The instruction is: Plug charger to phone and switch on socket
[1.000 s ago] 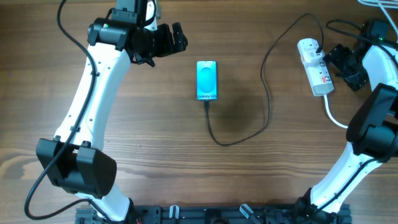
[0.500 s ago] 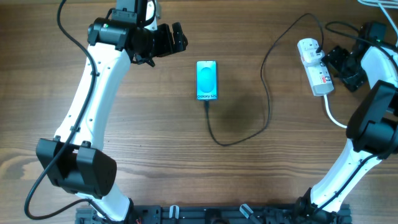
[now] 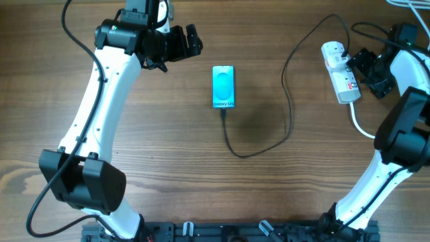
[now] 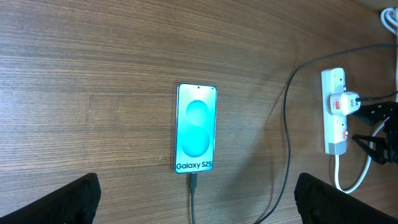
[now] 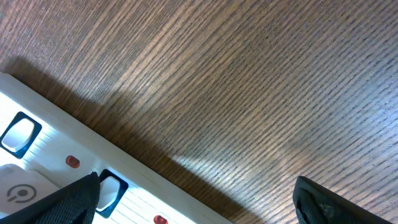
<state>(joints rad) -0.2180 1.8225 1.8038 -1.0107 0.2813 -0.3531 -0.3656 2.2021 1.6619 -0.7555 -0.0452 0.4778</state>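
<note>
Just beside the right gripper (image 3: 367,72) lies the socket (image 3: 341,79) (jaws apart).

A: Where does the phone lie?
B: The phone (image 3: 224,86) lies flat on the desk (image 3: 201,181), screen up and glowing cyan, with "Galaxy S25" along its lower edge.
A: And the charger?
B: The charger (image 3: 289,101) is a thin black cable. Its connector tip (image 4: 193,182) sits at the phone's lower edge, and the cable loops right and up to the socket (image 3: 340,72).
A: What does the socket look like?
B: It is a white power strip well right of the phone, with red marks (image 5: 73,162) beside its switches (image 5: 17,134).
</note>
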